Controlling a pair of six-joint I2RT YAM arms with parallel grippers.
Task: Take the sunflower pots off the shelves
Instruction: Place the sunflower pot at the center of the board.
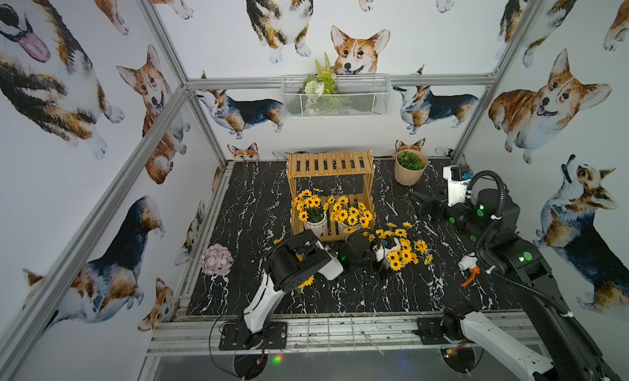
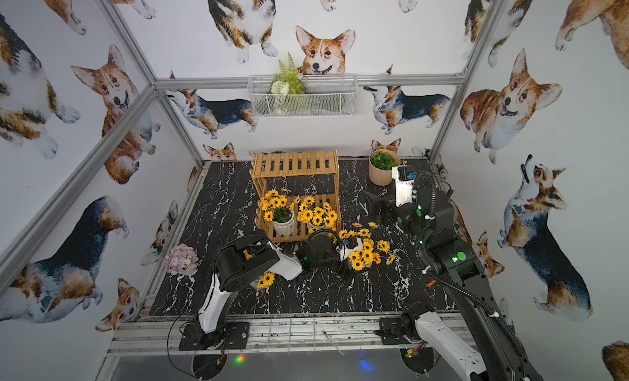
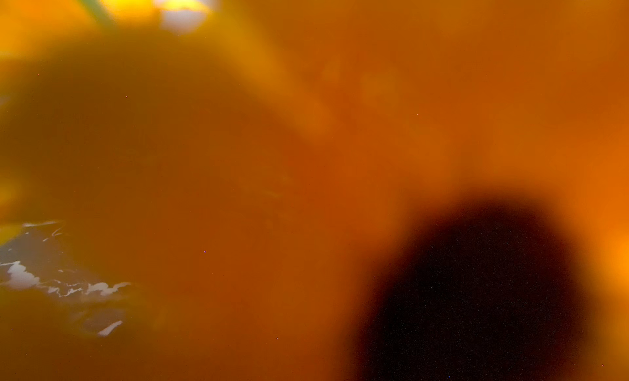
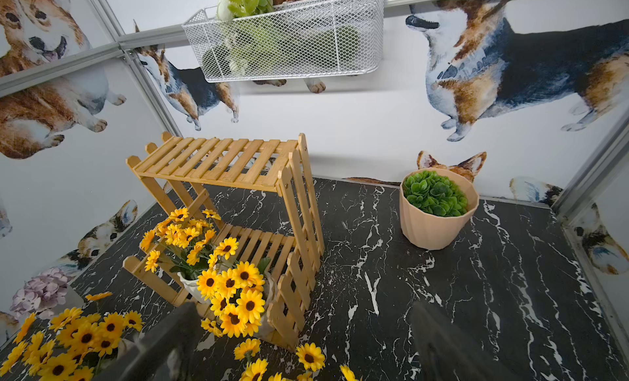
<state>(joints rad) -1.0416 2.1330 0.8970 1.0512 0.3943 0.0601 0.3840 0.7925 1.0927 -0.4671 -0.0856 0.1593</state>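
Left end effector (image 1: 383, 251) buried in a small white ribbed sunflower pot (image 1: 403, 255); right end effector (image 4: 303, 307) spread wide, empty.
We cannot tell the left's grip, as its wrist view is orange blur. In both top views, two more sunflower pots (image 1: 315, 222) (image 1: 350, 214) sit on the light-wood slatted shelves' (image 1: 330, 163) lower tier.

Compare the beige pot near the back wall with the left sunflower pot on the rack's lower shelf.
The beige pot is larger; the sunflower pot is smaller and white. The beige pot holds low green leaves; the sunflower pot's yellow flowers spread above its rim. The beige pot stands on the table; the sunflower pot sits on the rack. Both stand upright.
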